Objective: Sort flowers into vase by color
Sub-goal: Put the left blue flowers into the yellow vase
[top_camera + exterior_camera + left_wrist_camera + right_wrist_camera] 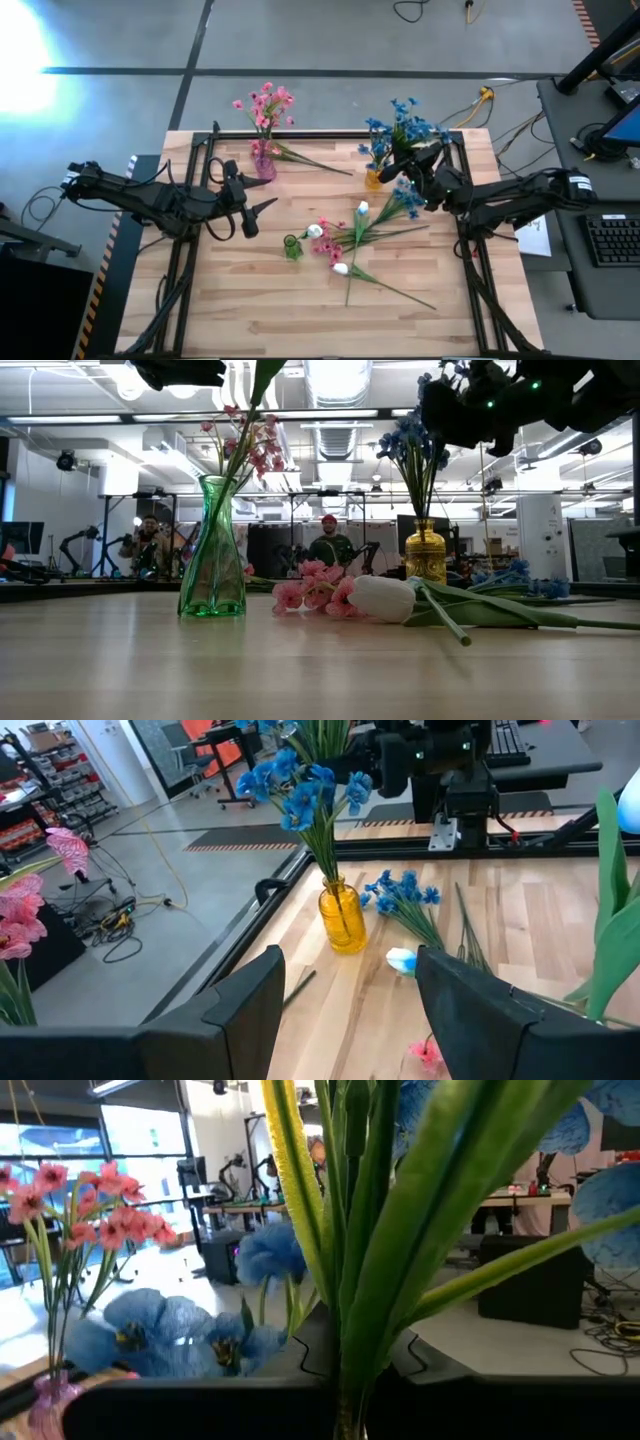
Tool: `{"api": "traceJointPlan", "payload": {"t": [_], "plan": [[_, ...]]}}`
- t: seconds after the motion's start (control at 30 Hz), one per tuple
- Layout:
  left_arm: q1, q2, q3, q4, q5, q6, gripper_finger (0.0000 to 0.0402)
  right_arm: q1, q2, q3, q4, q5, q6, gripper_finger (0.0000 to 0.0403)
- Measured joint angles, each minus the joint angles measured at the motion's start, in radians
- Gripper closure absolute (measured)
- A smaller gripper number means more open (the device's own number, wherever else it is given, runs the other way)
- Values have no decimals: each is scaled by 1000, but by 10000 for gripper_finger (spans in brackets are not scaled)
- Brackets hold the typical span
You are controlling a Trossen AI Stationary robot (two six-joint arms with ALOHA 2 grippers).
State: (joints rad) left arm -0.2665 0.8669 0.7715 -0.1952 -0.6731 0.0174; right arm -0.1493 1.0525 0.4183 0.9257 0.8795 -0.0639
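Pinching a blue sprig [350,1230] in the right gripper [408,166], just above the yellow vase [373,179] at far right. Waiting at left with the left gripper [252,212] spread. Lying mid-table, loose flowers [345,240].

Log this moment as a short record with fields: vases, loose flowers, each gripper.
pink vase: holds pink flowers
yellow vase: holds blue flowers
green vase: holds a white tulip
loose flowers: lying mid-table
right gripper: shut on a blue flower's stem, beside the yellow vase
left gripper: open, empty, waiting at table's left
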Motion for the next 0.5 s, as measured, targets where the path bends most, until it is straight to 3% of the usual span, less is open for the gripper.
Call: {"api": "traceJointPlan", "payload": {"t": [0.5], "plan": [[0, 0, 0, 0, 0, 0, 190, 0, 57, 0, 0, 1, 3, 384]]}}
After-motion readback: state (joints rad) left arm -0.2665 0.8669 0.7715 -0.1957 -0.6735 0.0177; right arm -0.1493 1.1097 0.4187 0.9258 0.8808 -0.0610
